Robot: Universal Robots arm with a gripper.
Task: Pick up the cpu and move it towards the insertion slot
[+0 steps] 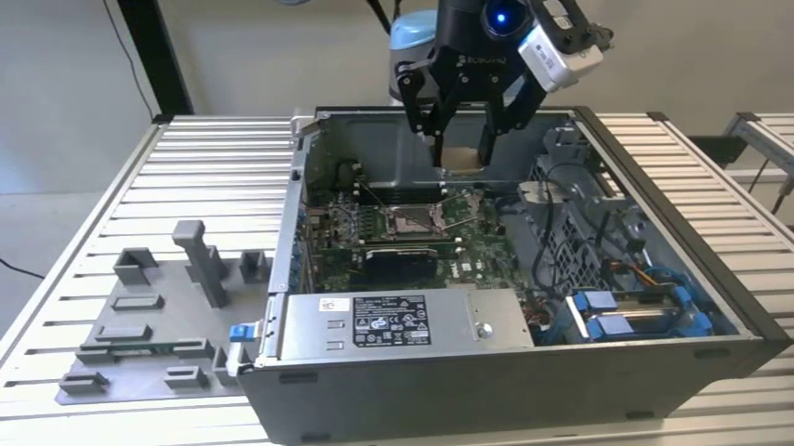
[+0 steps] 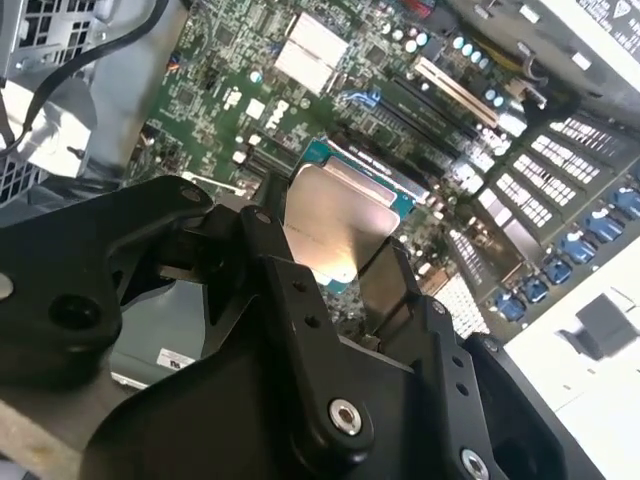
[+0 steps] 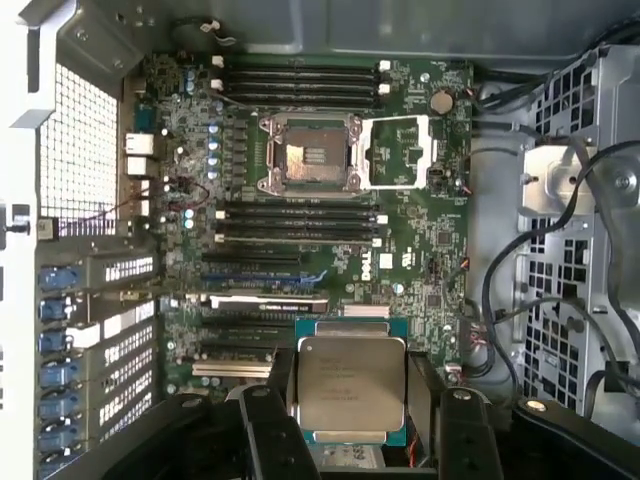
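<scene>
In the exterior view, grey fixture blocks (image 1: 162, 307) lie on the table (image 1: 223, 158) at 8 o'clock. Inside the open computer case (image 1: 694, 279), the insertion slot (image 1: 411, 219) sits mid-board; above it at 1 o'clock the tool (image 1: 462, 153) pinches the cpu (image 1: 462, 160), clear air between.

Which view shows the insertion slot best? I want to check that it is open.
The first wrist view: the insertion slot shows whole, frame swung aside, pin centre bare. The exterior view shows it small and slanted, below the cpu held in the gripper.
</scene>
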